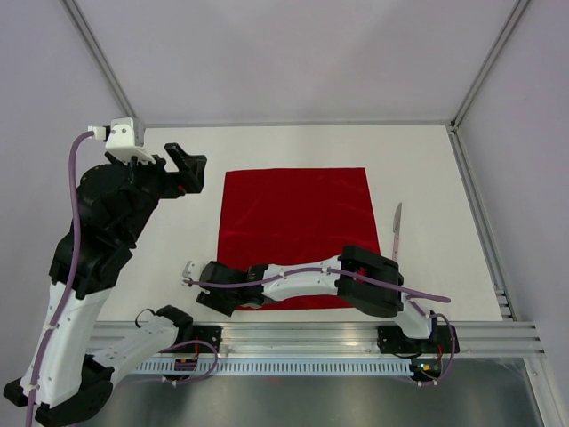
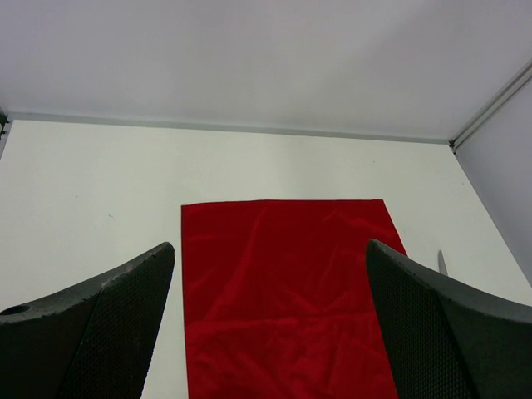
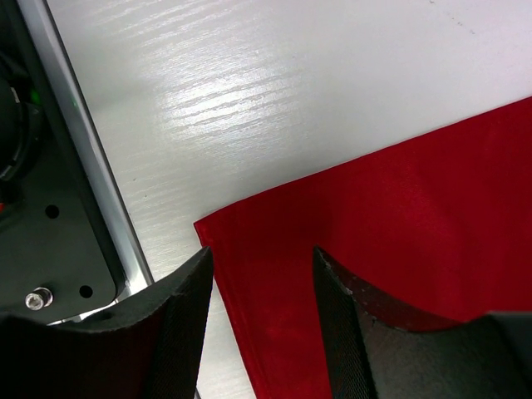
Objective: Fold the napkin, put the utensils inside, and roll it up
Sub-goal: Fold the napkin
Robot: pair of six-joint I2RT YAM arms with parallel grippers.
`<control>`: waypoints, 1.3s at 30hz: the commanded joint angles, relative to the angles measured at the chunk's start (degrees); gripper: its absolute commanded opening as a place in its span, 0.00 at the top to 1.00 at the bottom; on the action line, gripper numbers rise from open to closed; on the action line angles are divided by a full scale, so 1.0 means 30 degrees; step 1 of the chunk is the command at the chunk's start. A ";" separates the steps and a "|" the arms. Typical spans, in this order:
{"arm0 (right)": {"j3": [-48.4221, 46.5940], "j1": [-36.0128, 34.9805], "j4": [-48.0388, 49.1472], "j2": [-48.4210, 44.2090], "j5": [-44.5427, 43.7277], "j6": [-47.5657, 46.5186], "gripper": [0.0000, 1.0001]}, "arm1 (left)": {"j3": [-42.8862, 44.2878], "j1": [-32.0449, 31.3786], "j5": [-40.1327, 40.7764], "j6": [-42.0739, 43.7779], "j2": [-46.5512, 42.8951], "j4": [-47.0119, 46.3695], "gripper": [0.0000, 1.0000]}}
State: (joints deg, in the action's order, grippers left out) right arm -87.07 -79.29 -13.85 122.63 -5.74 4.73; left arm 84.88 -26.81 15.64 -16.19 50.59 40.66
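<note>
The red napkin (image 1: pixel 293 213) lies flat and unfolded in the middle of the white table. The silver knife (image 1: pixel 396 229) lies just right of it, blade pointing away; its tip shows in the left wrist view (image 2: pixel 442 262). My right gripper (image 1: pixel 213 289) reaches across to the napkin's near left corner. In the right wrist view it (image 3: pixel 262 278) is open and straddles the napkin's (image 3: pixel 432 191) edge by that corner, one finger over the cloth, one over bare table. My left gripper (image 1: pixel 187 169) is open, empty and raised left of the napkin (image 2: pixel 283 291).
The metal rail (image 1: pixel 311 334) with the arm bases runs along the near edge, close to the right gripper (image 3: pixel 75 166). Enclosure walls and frame posts (image 1: pixel 480 80) bound the table at the back and sides.
</note>
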 commanded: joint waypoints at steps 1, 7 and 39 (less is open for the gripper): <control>-0.1035 -0.0114 -0.0277 0.0140 -0.0578 0.0386 0.43 | -0.0256 -0.0029 0.0090 0.0502 -0.0017 0.0010 0.00; -0.1182 -0.0260 -0.0395 0.0198 -0.0315 0.0415 0.43 | -0.0667 -0.0029 0.0148 0.0561 -0.0017 -0.0049 0.00; -0.1593 0.0032 -0.1009 0.1487 -0.0431 0.0444 0.64 | -0.1545 -0.0029 0.0178 0.1147 -0.0251 -0.0547 0.00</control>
State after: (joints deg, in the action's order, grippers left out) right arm -91.55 -80.09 -14.61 126.52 -5.50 6.17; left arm 80.82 -26.81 16.03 -15.29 49.98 40.32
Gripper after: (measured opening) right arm 0.385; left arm 0.993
